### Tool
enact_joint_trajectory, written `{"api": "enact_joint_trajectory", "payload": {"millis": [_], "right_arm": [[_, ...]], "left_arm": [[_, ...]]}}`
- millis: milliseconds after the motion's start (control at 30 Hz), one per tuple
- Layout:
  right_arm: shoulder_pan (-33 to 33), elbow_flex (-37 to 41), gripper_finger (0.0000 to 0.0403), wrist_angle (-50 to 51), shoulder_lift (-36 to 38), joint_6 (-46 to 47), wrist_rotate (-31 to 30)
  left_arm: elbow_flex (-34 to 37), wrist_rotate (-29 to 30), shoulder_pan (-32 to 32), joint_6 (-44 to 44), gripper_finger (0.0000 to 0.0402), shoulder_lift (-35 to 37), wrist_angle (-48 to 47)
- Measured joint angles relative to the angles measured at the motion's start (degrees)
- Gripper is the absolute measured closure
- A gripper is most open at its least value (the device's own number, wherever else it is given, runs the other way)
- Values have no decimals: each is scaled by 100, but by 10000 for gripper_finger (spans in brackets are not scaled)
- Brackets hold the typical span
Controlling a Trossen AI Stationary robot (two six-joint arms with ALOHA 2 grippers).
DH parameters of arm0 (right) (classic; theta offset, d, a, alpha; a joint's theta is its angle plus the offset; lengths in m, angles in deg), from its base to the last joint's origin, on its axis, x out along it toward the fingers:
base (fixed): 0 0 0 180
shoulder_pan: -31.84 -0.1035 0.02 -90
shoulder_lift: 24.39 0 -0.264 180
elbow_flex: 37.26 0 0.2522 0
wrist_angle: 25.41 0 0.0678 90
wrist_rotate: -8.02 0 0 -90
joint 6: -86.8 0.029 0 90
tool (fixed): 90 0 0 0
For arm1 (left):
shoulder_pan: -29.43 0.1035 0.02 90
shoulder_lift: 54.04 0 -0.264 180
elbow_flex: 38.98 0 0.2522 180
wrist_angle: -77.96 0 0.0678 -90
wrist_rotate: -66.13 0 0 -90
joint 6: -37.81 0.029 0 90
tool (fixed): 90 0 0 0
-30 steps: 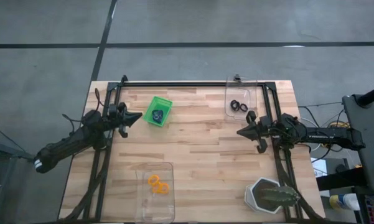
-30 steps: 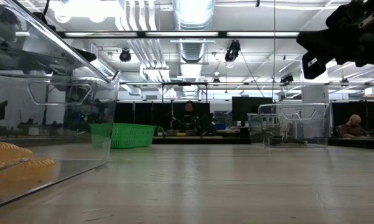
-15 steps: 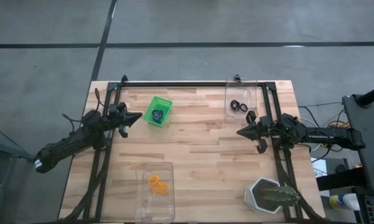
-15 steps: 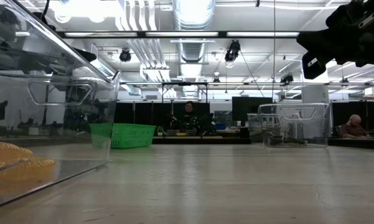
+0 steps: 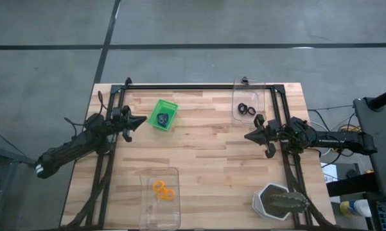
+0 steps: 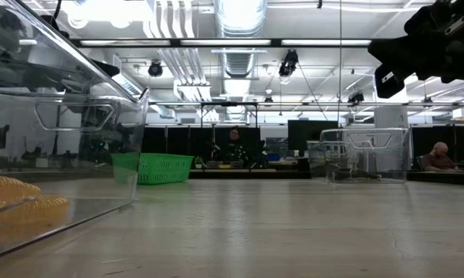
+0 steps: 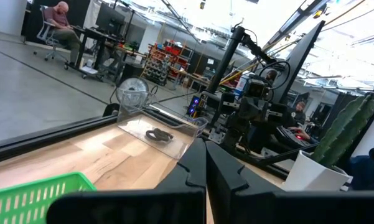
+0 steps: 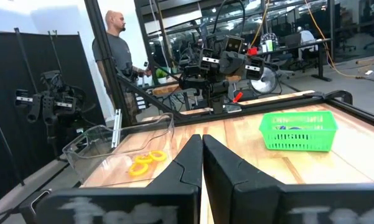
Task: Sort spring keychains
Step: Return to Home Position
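The spring keychains lie sorted in three containers. Orange coils (image 5: 164, 190) rest on the floor of a clear tray near the table's near edge, also seen as orange coils (image 8: 145, 162) and orange coils (image 6: 15, 202). Black coils (image 5: 246, 109) lie in a clear tray at the far right, black coils (image 7: 158, 134). Dark blue coils (image 5: 162, 118) sit in the green bin (image 5: 163, 115). My left gripper (image 5: 142, 120) hovers shut just left of the green bin. My right gripper (image 5: 248, 136) hovers shut at the right side, below the black coils' tray.
A potted cactus in a white pot (image 5: 279, 201) stands at the table's near right corner. Black frame rails (image 5: 199, 86) run along the far edge and both sides. Bare wood (image 5: 205, 144) lies between the two grippers. People sit and stand in the room beyond.
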Motion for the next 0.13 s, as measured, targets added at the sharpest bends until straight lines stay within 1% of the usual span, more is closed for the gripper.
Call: {"api": "enact_joint_trajectory", "payload": {"millis": [133], "right_arm": [[0,0,394,-1,0,-2,0]], "left_arm": [[0,0,0,-1,401,0,0]]}}
